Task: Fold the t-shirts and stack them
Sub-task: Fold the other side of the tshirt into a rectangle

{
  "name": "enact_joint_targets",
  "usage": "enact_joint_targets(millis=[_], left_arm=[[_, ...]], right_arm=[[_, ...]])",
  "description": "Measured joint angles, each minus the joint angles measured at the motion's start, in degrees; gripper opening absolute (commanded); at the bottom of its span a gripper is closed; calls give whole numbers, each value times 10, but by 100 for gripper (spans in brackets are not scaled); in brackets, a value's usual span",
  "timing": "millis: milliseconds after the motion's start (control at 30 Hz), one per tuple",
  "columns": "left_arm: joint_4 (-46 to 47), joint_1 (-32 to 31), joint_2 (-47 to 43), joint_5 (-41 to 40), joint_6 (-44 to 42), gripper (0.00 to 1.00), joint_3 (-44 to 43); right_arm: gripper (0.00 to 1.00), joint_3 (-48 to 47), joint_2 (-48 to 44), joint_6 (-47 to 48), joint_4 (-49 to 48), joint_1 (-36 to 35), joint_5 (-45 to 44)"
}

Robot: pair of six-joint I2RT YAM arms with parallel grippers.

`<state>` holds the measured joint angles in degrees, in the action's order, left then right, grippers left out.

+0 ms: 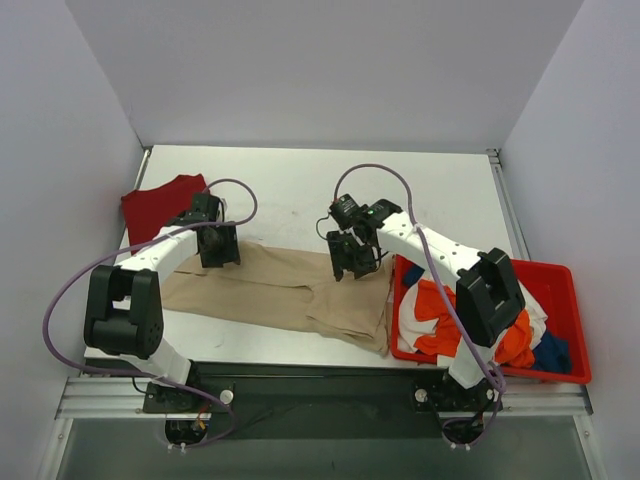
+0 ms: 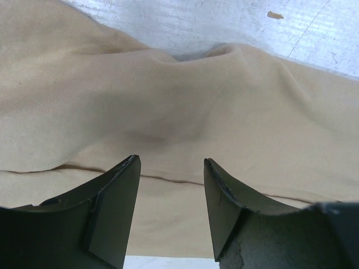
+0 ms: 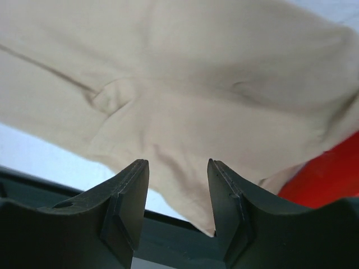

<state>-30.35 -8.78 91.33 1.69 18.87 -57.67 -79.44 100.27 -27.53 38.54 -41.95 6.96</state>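
A large pair of beige trousers lies across the near middle of the table, partly folded. It fills the left wrist view and the right wrist view. My left gripper hangs open and empty just above the trousers' left end. My right gripper hangs open and empty above its right part. A dark red t-shirt lies folded at the back left. Orange, white and blue t-shirts lie heaped in the bin.
A red plastic bin stands at the table's right front; its red wall shows in the right wrist view. The beige trousers' right edge overlaps the bin's left side. White walls enclose the table on three sides.
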Motion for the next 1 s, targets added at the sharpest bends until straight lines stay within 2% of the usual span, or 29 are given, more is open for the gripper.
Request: enact_joint_targets(millis=[133,300,567,1000], left_arm=[[4,2,1,1,2,60,0],[28,19,16,10,13,60,8],[85,90,8,63,51,59,70],[83,187,-30,34,59,60,102]], right_arm=[[46,3,15,7,3,30,-17],[46,18,51,11,-6,29,-25],[46,41,111,18,-24,24,-23],[46,4,136,37,-38,-43,-3]])
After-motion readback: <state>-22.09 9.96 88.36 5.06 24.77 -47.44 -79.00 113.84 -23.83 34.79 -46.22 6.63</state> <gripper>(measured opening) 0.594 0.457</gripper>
